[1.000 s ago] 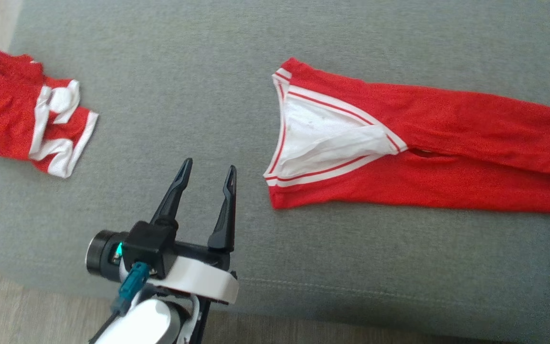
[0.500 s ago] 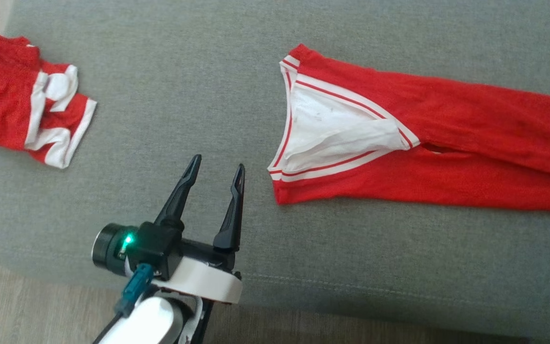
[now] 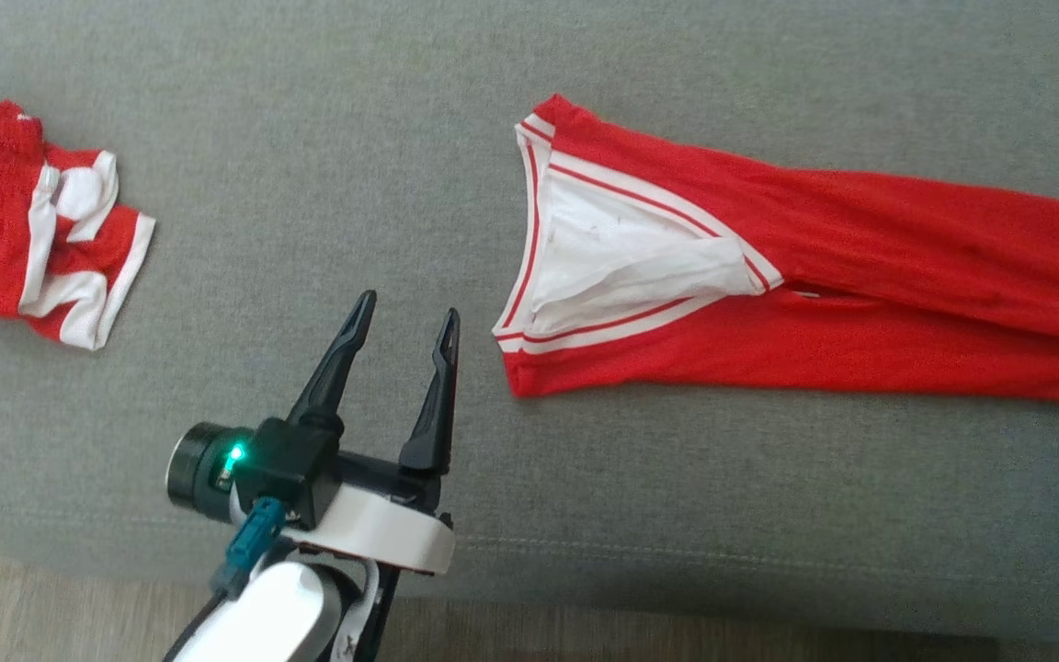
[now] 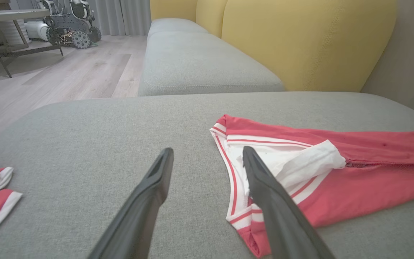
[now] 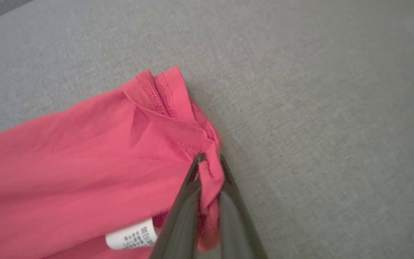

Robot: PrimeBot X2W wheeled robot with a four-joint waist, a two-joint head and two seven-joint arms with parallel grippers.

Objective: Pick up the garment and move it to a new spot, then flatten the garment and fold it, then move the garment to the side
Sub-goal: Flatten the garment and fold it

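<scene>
Mostly the head camera has swung: the whole scene sits further left than a second ago, and the crumpled red-and-white cloth bundle [image 3: 24,248] is now partly cut off at the edge. The left gripper [image 3: 410,305] keeps its place just beside the collar end, its fingers spread wide with nothing between them.

The long red jersey with white, red-striped V-neck trim [image 3: 860,276] lies narrow along the grey fabric couch cushion [image 3: 309,184], running from the middle out past the right edge. In the right wrist view, the right gripper [image 5: 210,158] has its fingers pinched together on a bunched corner of the red hem.

To lift it well, the left gripper should probably close on the near collar corner, taking both layers. Both arms can then rise together, so that the cloth hangs taut and does not drag.

A white care tag [image 5: 131,237] pokes out near the hem. It carries small dark print, apparently laundering symbols, too fine to read. No brand shows.
</scene>
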